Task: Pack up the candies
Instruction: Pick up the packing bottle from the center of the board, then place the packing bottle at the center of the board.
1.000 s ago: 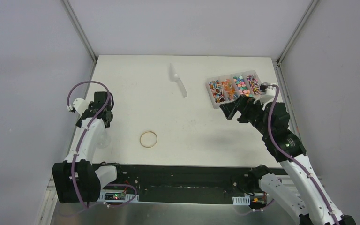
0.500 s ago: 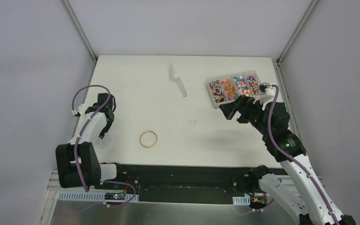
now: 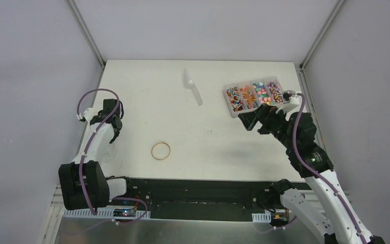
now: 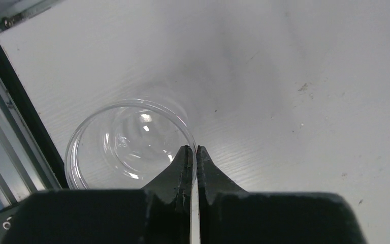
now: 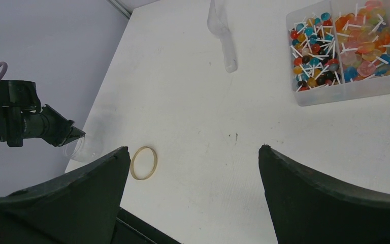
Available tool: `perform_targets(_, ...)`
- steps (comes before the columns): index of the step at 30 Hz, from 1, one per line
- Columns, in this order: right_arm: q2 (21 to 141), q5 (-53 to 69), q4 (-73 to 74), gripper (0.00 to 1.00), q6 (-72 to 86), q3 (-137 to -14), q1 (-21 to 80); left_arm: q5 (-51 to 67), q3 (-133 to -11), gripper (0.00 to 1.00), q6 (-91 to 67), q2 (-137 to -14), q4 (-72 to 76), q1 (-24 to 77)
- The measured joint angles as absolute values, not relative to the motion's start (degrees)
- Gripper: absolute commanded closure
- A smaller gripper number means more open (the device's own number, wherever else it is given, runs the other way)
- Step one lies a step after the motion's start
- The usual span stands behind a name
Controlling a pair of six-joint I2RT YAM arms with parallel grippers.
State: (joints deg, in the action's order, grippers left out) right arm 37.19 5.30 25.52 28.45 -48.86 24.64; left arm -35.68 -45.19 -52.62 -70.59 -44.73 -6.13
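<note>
Left hand (image 4: 192, 148) is closed tight on the cup (image 4: 122, 145) rim, probably to bring it toward the candies (image 3: 254, 94); right hand (image 5: 193, 148) is wide open, empty.

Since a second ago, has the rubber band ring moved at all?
No. The rubber band lies in the same spot, just as far from the scoop and the near edge of the table as before.

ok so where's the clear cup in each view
top external: clear cup at middle left, just below the left pincer.
left wrist: lower left, with the shut pincer's tips at its rim.
right wrist: far left, left of the rubber band.
shared landmark: the left pincer, at the cup in all three.
</note>
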Motion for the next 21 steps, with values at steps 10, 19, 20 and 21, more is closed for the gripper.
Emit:
perform_targets(10, 36.23, 2.04, 27.14, 0.00, 30.81, -49.34, 24.64, -29.12, -49.78, 1.00, -38.37, -67.42, -38.30, 2.07)
perform_targets(19, 35.90, -3.70, 30.50, 0.00, 33.43, -50.22, 24.64, -11.73, -57.87, 1.00, -25.67, -70.13, -27.35, 20.23)
perform_targets(20, 35.73, -4.03, 30.72, 0.00, 33.65, -50.22, 24.64, -11.14, -58.94, 1.00, -24.88, -71.46, -26.35, 22.22)
perform_targets(21, 35.55, -4.36, 30.85, 0.00, 33.98, -50.22, 24.64, -10.50, -60.10, 1.00, -24.08, -73.28, -25.10, 24.80)
